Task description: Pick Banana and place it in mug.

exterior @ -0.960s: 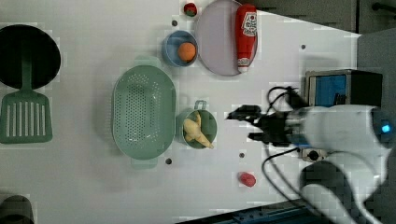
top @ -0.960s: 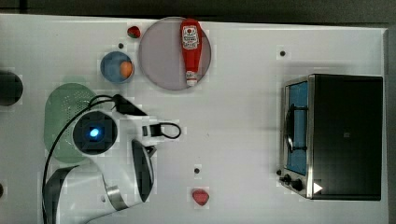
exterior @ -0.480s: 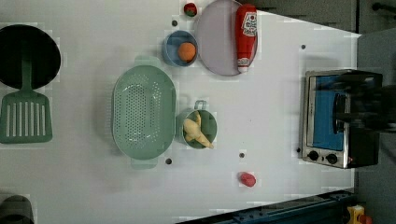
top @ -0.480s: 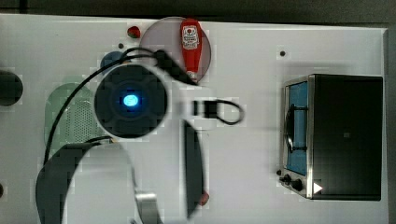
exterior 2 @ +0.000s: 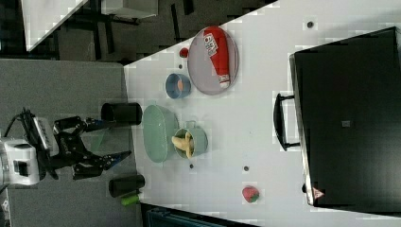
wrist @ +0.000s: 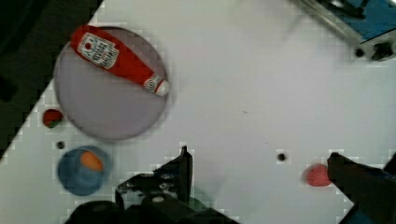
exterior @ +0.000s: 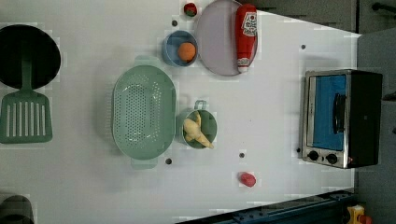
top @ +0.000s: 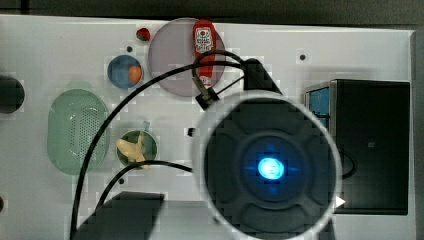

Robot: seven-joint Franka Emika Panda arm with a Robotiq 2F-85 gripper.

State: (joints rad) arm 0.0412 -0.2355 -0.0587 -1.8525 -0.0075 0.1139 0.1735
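gripper (exterior 2: 101, 142): black two-finger gripper, fingers spread wide, nothing between them | pale yellow-cream curved banana piece (exterior: 196, 131): lies inside the small round teal-green mug (exterior: 208, 125), one end poking over the rim | relation: in the right view, banana and mug sit well apart from the fingertips (exterior 2: 124, 154), beyond the pale green perforated oval basket (exterior 2: 156, 133)

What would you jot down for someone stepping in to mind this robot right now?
Gripper: open, empty, lifted well clear of the table.
Banana: lying in the mug, one end poking over the rim. The mug stands beside the green perforated basket, on the left view's right.
Done: the banana is in the mug, so the job looks finished.
Left: nothing obvious; perhaps let the arm settle.
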